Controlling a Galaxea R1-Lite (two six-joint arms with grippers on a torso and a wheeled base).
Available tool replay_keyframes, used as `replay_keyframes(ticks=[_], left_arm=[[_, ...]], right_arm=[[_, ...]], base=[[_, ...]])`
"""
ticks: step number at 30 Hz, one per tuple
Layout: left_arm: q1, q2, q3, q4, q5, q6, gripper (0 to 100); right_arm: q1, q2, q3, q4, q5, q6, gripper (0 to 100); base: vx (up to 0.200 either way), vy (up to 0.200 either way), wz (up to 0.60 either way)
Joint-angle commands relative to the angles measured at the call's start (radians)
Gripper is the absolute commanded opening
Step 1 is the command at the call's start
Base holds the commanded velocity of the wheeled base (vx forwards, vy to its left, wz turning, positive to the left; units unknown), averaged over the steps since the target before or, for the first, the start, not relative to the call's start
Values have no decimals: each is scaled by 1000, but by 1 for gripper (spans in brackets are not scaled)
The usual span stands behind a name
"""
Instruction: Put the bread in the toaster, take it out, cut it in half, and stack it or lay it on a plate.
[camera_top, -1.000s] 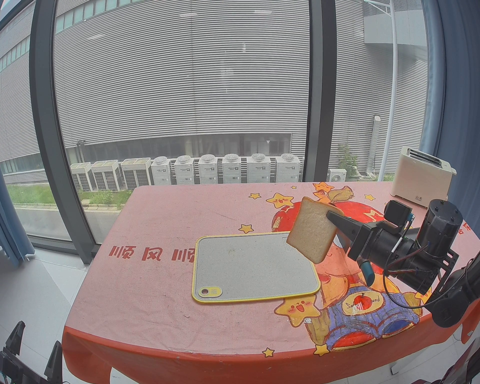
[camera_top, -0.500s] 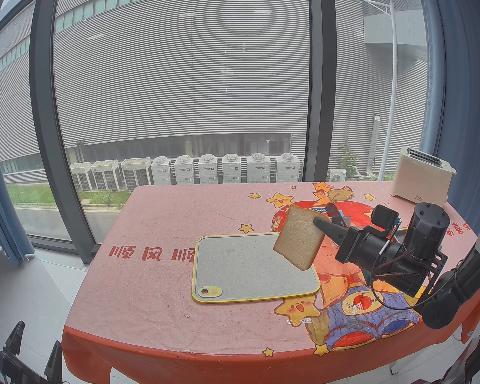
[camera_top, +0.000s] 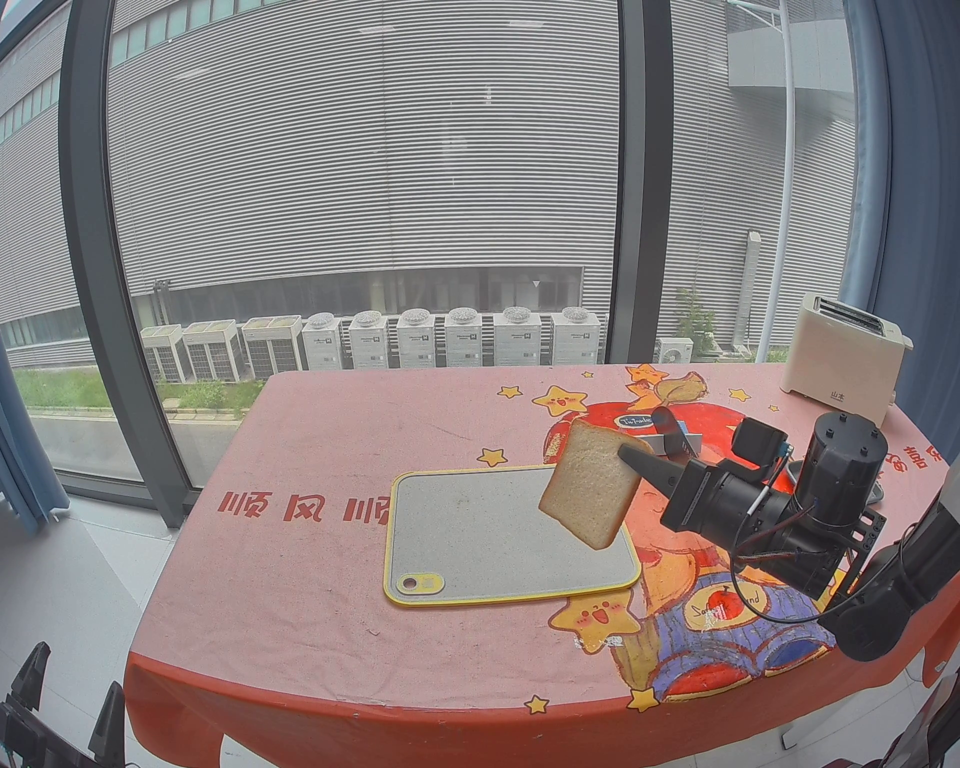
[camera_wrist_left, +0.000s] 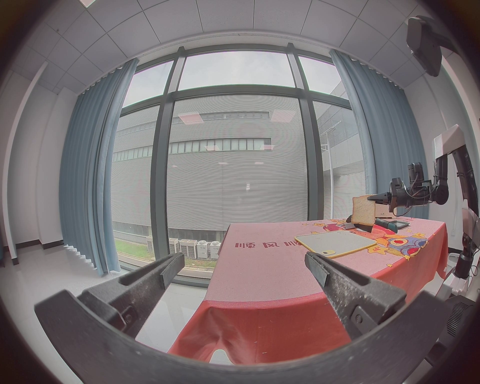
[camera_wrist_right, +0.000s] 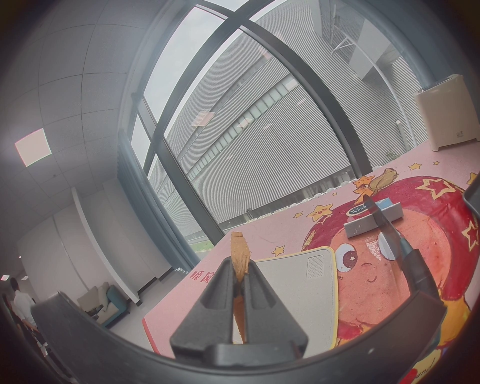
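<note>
My right gripper (camera_top: 628, 458) is shut on a slice of bread (camera_top: 590, 483), holding it tilted in the air over the right edge of the grey cutting board (camera_top: 495, 535). In the right wrist view the bread (camera_wrist_right: 239, 255) stands edge-on between the fingers (camera_wrist_right: 220, 295), above the board (camera_wrist_right: 295, 285). A knife (camera_wrist_right: 400, 247) with a teal handle rests on a small stand (camera_wrist_right: 372, 220) to the right of the board. The white toaster (camera_top: 843, 352) sits at the table's far right corner. My left gripper (camera_wrist_left: 240, 272) is open, low and off the table's left side.
The table carries a red cartoon-printed cloth (camera_top: 330, 420). A large window with a dark pillar (camera_top: 640, 180) rises behind it. Blue curtains (camera_top: 900, 200) hang at the right. The cloth left of the board is bare.
My right gripper has carried the bread leftward and a little lower, from beside the board's right edge to over it. The left gripper has not moved.
</note>
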Motion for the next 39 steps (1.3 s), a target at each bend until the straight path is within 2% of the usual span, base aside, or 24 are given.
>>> replay_keyframes(ticks=[1, 9, 14, 19, 22, 24, 26, 33, 39], left_arm=[[0, -16, 18, 0, 0, 0, 100], [0, -16, 18, 0, 0, 0, 100], [0, -16, 18, 0, -4, 0, 100], [0, -16, 18, 0, -6, 0, 100], [0, -16, 18, 0, -6, 0, 100], [0, -16, 18, 0, -6, 0, 100], [0, -16, 18, 0, -6, 0, 100], [0, -16, 18, 0, -6, 0, 100], [0, -16, 18, 0, -6, 0, 100]], right_arm=[[19, 4, -12, 0, -27, 10, 0], [79, 98, -64, -3, -103, 27, 0], [82, 148, -97, -3, -126, 30, 0], [83, 188, -117, -3, -127, 36, 0], [100, 198, -137, -1, -136, 98, 0], [114, 199, -143, -1, -158, 148, 0], [117, 201, -145, -1, -165, 162, 0], [125, 234, -156, -1, -164, 270, 0], [117, 282, -194, 0, -165, 323, 0]], base=[[0, 0, 0], [0, 0, 0], [0, 0, 0], [0, 0, 0], [0, 0, 0], [0, 0, 0], [0, 0, 0], [0, 0, 0], [0, 0, 0]])
